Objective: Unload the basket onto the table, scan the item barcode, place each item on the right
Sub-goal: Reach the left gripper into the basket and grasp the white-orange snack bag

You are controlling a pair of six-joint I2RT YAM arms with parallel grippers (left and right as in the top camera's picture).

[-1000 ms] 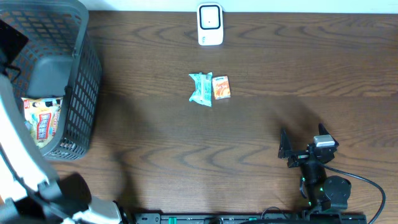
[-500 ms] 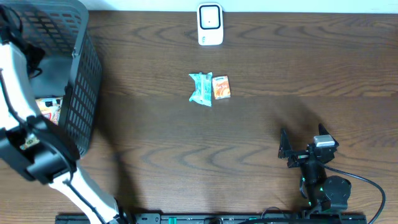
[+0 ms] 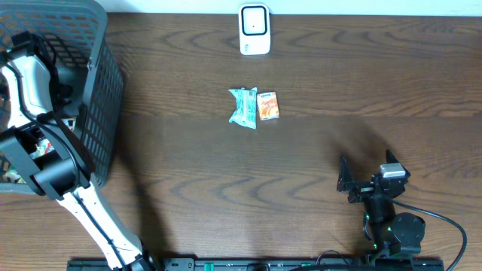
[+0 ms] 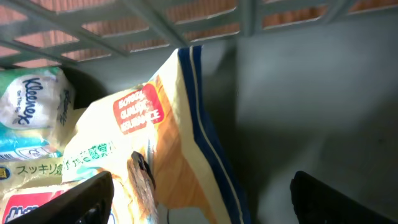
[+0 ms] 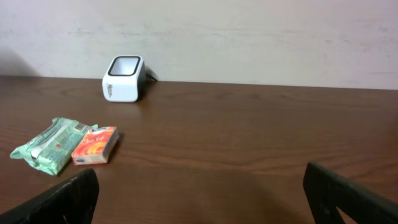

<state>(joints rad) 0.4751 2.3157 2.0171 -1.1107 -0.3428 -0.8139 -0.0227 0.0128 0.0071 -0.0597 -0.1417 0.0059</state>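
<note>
**Item count**

1 white boxy plastic scanner (image 3: 254, 30), far edge of brown wooden table (image 3: 339, 75). 1 green crinkly foil packet (image 3: 242, 107) + 1 small orange carton (image 3: 268, 105), mid-table. 1 dark grey plastic mesh basket (image 3: 102, 105), left edge. Inside, visible: 1 cream bag w/ red label (image 4: 180, 155), 1 Kleenex tissue pack (image 4: 31, 106).

Shop checkout (a mock-up), barcode scanner (image 3: 254, 30), shopping basket (image 3: 102, 113)
</note>
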